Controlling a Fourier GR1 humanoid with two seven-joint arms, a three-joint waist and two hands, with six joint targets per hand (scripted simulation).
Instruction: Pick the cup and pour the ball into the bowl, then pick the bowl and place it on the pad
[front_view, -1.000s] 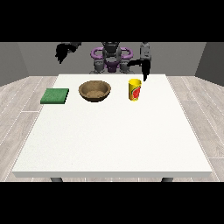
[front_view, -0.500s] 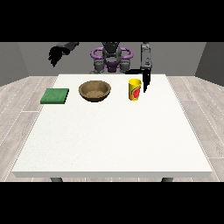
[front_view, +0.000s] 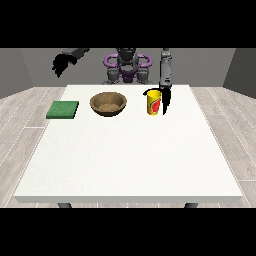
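Cup (front_view: 154, 103) stands upright near the table's (front_view: 125, 160) far edge, just right of the bowl (front_view: 108, 104); the hand at the view's right (front_view: 165, 98) hangs close beside it, whether its fingers are wide or narrow I cannot tell. Grasp should close around the cup's middle and keep it level, so the ball stays inside until the bowl; the hand at the view's left (front_view: 61, 64) is raised well apart, fingers equally unclear.

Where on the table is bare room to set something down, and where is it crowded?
The whole near part of the table, in front of the green pad, bowl and yellow cup, is bare. So is the strip between pad and bowl. It is crowded at the cup, where the robot hand at the view's right hangs beside it.
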